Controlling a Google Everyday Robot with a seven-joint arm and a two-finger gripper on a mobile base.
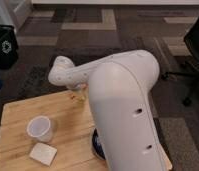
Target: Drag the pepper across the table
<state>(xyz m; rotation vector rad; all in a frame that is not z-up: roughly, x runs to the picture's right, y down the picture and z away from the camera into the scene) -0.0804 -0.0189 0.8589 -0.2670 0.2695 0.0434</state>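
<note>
We see only a sliver of the pepper, orange-red, near the tabletop's far edge, just under the arm. The end effector sits right at it, mostly hidden by the arm. We judge the drag not underway; most of the tabletop remains. A cup stands near the left edge.

Gripper over bare table; cup well left
</note>
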